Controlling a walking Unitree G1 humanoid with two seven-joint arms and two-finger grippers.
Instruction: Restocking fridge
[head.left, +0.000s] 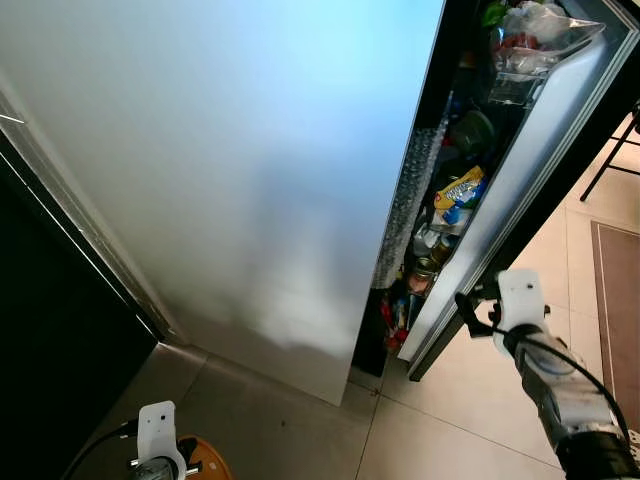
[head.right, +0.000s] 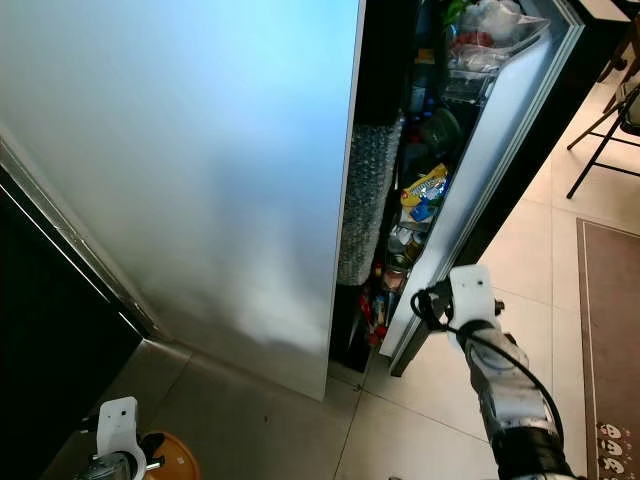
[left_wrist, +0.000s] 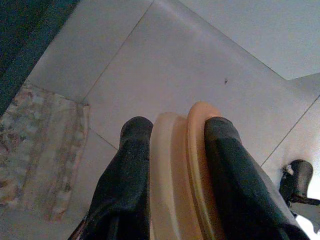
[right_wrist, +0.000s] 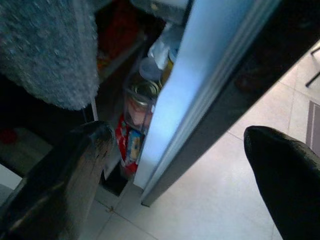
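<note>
The tall fridge has its wide pale left door (head.left: 250, 170) closed. Its right door (head.left: 545, 140) stands partly ajar, and its racks hold a yellow packet (head.left: 460, 187), jars (right_wrist: 137, 102) and a plastic bag (head.left: 540, 25). My right gripper (right_wrist: 175, 132) is open at the lower end of that door, one finger on each side of the door's edge. It also appears as the black fingers (head.left: 472, 308) beside the door's bottom corner. Low at my left, the left gripper (left_wrist: 177, 125) is shut on a round cream and orange object (left_wrist: 175, 165), held above the floor tiles.
A dark cabinet front (head.left: 50, 350) runs along the left of the fridge. A brown rug (head.left: 620, 300) and black chair legs (head.right: 600, 120) are on the tiles to the right. A patterned mat (left_wrist: 40, 150) lies below my left arm.
</note>
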